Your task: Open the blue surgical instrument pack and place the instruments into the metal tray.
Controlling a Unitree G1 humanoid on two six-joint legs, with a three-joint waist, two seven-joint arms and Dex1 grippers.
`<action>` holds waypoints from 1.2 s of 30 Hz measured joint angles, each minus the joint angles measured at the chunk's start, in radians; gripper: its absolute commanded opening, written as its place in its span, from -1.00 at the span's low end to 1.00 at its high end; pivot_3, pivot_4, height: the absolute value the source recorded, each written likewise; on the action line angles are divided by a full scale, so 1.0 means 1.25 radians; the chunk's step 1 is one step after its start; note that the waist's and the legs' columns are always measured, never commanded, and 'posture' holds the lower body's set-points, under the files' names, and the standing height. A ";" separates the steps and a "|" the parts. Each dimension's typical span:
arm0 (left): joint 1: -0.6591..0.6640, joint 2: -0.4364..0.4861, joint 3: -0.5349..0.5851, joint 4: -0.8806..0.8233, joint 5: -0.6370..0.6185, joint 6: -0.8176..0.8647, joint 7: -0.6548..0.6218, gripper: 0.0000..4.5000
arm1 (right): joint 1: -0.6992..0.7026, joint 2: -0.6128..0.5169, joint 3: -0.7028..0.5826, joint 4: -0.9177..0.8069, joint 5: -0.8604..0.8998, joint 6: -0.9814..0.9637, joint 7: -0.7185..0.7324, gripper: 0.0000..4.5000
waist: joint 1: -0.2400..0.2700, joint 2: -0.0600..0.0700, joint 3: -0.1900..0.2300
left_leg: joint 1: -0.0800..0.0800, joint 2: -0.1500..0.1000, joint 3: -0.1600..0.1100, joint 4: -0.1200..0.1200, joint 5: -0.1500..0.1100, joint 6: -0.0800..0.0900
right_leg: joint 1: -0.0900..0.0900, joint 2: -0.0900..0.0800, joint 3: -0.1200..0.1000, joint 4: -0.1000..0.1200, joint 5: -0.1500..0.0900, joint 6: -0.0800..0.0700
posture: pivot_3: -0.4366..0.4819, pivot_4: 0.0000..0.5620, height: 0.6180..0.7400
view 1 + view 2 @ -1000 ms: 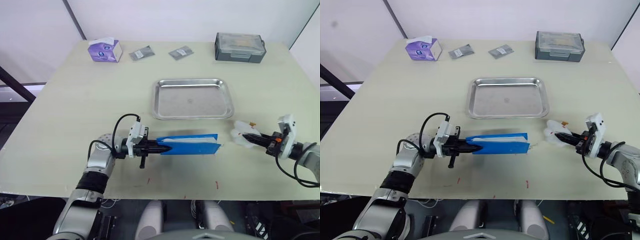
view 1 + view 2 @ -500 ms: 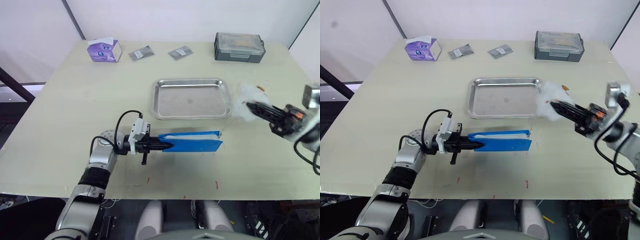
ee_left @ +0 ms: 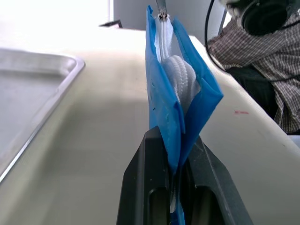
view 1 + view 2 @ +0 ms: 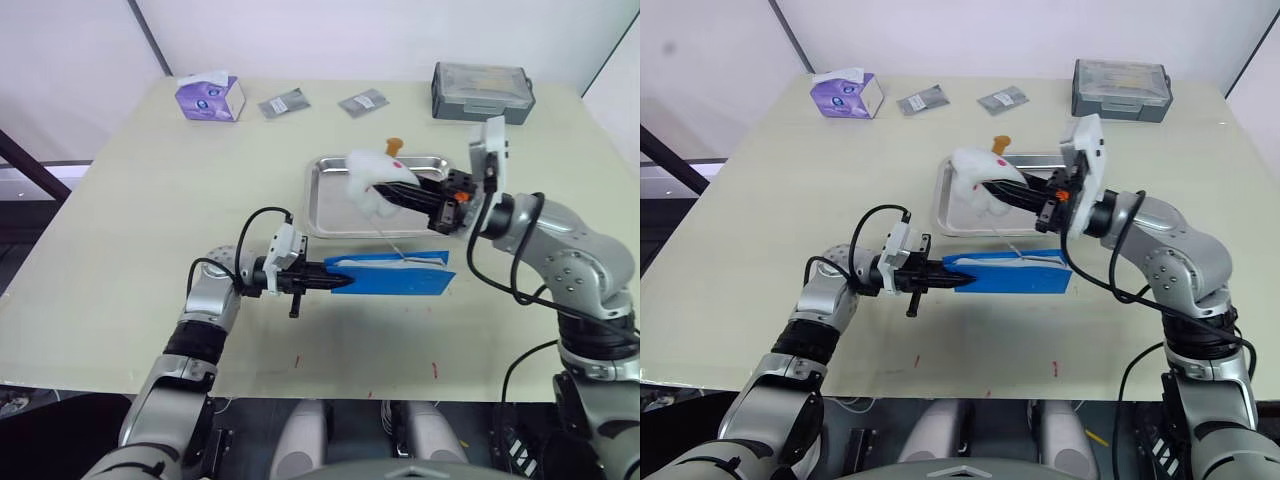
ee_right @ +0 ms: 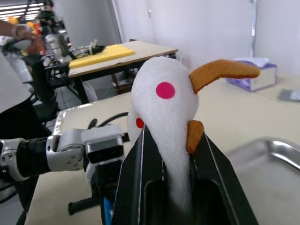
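The blue surgical instrument pack [image 4: 395,280] is held up just over the table just in front of the metal tray [image 4: 322,215]. My left gripper [image 4: 335,283] is shut on the pack's left end. In the left wrist view the pack [image 3: 164,84] gapes open along its top, with a white coiled pad [image 3: 180,77] inside. The instruments are hidden. My right gripper [image 4: 388,192] hangs over the tray, shut on a white plush toy [image 4: 365,172] with orange parts and pink dots. A thin thread runs from the toy down to the pack.
Along the far edge stand a purple tissue box [image 4: 210,98], two small grey sachets [image 4: 285,104] [image 4: 363,103] and a grey lidded box [image 4: 483,92]. A person in a checked shirt [image 3: 262,70] sits beyond the table's near-right side.
My right arm has swung from the table's right edge up and left, carrying the plush toy over the tray. The left gripper keeps its hold; the pack has shifted slightly right.
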 measured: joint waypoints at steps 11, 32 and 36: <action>-0.008 -0.006 -0.003 0.035 0.016 -0.005 0.003 -1.00 | 0.075 -0.091 0.126 -0.113 -0.147 -0.162 0.156 -0.95 | 0.002 0.000 0.000 | -0.002 -0.001 0.001 0.002 0.000 0.000 | -0.003 -0.001 0.000 0.002 0.000 0.000 | -0.05 -0.47 0.91; -0.063 -0.021 -0.003 0.156 0.031 -0.065 -0.013 -1.00 | 0.179 -0.198 0.030 -0.121 -0.053 -0.202 0.310 0.98 | -0.017 -0.001 0.000 | 0.000 -0.001 -0.003 0.003 0.000 0.000 | -0.002 0.000 0.001 0.005 0.000 0.000 | -0.05 -0.47 0.91; -0.063 -0.021 -0.003 0.156 0.032 -0.069 -0.014 -1.00 | 0.187 -0.203 -0.017 -0.027 -0.060 -0.207 0.307 0.98 | -0.017 -0.001 0.000 | 0.000 -0.001 -0.003 0.003 0.000 0.000 | -0.002 0.000 0.001 0.005 0.000 0.000 | -0.05 -0.47 0.91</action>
